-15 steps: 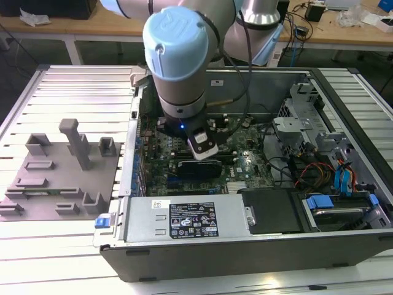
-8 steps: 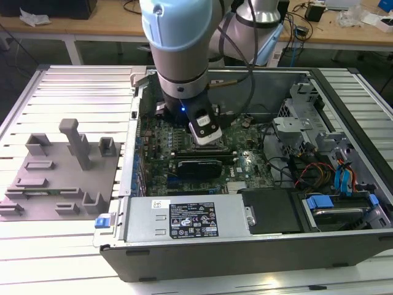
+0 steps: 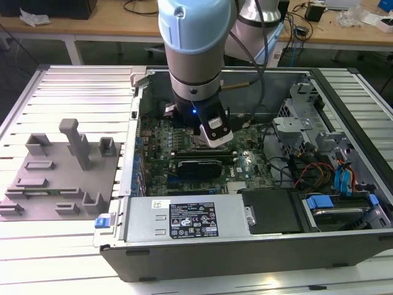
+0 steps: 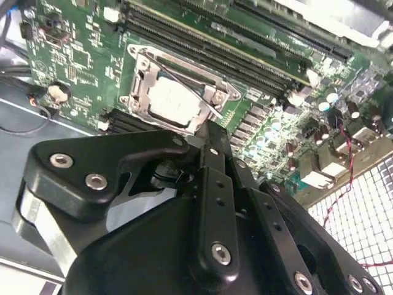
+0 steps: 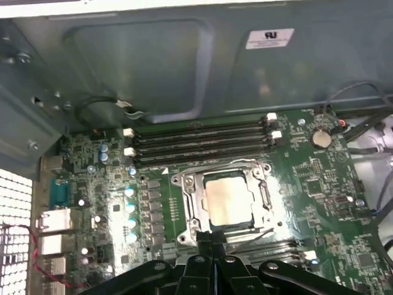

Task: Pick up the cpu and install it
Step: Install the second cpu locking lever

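Inside the open computer case (image 3: 344, 92), the cpu (image 5: 228, 200) lies flat in its socket frame (image 5: 185, 206) on the green motherboard (image 5: 319, 184), already seated rather than carried. The gripper (image 5: 212, 241) hangs just above the socket's near edge, its fingers drawn narrow together and holding nothing, so the chip lies directly beyond the fingertips. The memory slots (image 5: 202, 141) run along the socket's far side, and the grey fixture plate (image 3: 55, 178) sits on the worktop (image 3: 61, 258) well apart at the exterior view's left.

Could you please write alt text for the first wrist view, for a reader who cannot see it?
A silvery cpu sits inside the metal-rimmed socket frame on a green motherboard, with the black gripper just beside the socket's edge. Four memory slots run beyond it, before the grey case wall.
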Controlling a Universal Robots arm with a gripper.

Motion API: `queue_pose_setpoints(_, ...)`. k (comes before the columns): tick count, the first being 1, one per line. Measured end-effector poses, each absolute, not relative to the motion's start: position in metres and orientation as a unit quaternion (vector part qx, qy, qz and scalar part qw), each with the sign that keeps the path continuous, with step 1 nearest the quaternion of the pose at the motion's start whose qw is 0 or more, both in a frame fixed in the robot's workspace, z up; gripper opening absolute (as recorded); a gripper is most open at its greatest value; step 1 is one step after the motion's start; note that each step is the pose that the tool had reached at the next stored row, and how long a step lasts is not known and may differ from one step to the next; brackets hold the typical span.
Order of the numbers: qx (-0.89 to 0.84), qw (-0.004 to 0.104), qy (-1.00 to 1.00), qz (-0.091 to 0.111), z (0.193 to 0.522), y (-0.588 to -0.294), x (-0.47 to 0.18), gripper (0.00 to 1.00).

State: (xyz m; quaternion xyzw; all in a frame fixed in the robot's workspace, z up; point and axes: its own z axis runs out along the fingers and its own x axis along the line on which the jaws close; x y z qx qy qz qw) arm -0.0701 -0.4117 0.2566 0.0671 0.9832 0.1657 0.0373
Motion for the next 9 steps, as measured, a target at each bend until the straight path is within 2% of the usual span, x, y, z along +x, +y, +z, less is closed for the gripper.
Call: queue_pose_setpoints(9, 0.067, 0.037, 0.983, 0.166, 0.240, -0.419, -0.055, 0.11)
